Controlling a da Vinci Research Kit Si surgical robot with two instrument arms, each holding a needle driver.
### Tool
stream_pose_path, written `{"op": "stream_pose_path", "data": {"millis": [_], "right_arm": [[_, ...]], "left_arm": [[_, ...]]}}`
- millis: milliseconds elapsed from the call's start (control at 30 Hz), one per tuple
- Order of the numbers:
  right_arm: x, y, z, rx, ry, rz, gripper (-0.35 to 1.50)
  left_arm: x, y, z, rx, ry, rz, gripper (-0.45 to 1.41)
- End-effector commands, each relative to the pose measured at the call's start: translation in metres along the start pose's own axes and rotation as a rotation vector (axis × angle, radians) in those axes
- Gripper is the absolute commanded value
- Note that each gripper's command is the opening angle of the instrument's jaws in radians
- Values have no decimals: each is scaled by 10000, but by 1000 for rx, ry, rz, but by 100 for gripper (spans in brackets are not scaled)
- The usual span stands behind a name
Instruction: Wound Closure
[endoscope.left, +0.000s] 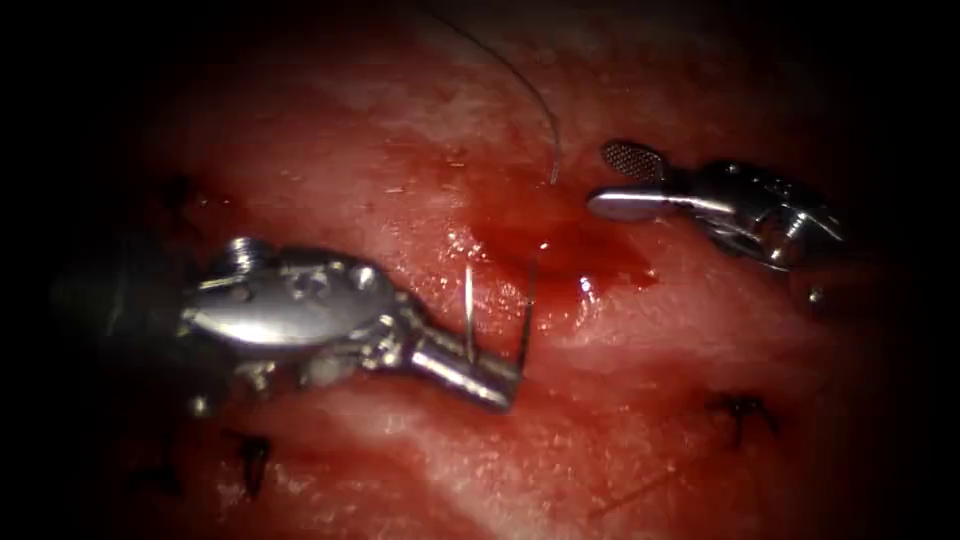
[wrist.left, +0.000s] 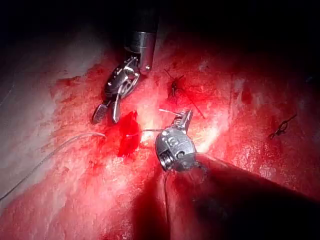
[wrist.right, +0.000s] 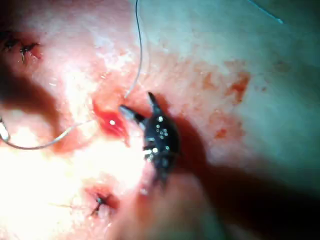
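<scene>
Needle (endoscope.left: 468, 310) gripped near mid-curve in the closed jaws of the left tool (endoscope.left: 505, 385), both limbs rising from the jaws toward the cut (endoscope.left: 545, 262); bright limb clear of the tissue (endoscope.left: 400, 130), dark limb ending at the edge of the red fluid (endoscope.left: 590, 255), entry into the tissue not discernible. Left tool on the left side of the cut; right tool (endoscope.left: 620, 182) on the right side, jaws spread, holding nothing, near the needle but apart from it. Thread (endoscope.left: 530, 90) curving down to the tissue just above the cut; tied stitches (endoscope.left: 740, 410) well aside. Step judged as needle handling beside the cut, no direction readable from a single moment; any further move judged to need a firm hold and a free second tool. Left wrist view: left tool (wrist.left: 184, 120) closed on the needle (wrist.left: 167, 111), right tool (wrist.left: 106, 116) open just beside the red fluid (wrist.left: 127, 137), thread (wrist.left: 50, 155) trailing off across the tissue. Right wrist view: right tool (wrist.right: 139, 104) open and empty, tips just beside the red fluid (wrist.right: 112, 125), thread (wrist.right: 140, 50) descending to the tissue just beyond the jaw tips, untouched
</scene>
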Motion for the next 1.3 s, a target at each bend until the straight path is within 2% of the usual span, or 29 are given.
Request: {"op": "stream_pose_path", "data": {"millis": [33,167,267,567,667,967,1033,1200,1300], "right_arm": [[-5,-3,5,3,-1,11,120],[4,-3,-3,12,-8,19,126],[11,-8,-9,47,-16,27,128],[38,-31,-21,58,-21,52,121],[42,-42,-23,72,-24,51,120],[40,-61,-24,177,-60,295,94],[37,-63,-22,185,-87,360,83],[32,-70,-18,169,-133,501,81],[32,-72,-16,166,-137,530,81]], "left_arm": [[0,2,4,39,-14,86,-45],[21,3,-3,142,-22,300,-45],[33,-1,-7,209,-29,400,-45],[55,-28,-21,354,-62,526,-45],[48,-29,-18,390,-78,557,-45],[5,-24,4,440,-143,606,-45],[-8,-23,10,451,-162,623,-45],[-20,-24,20,461,-199,660,-45],[-23,-25,24,466,-209,672,-45]]}}
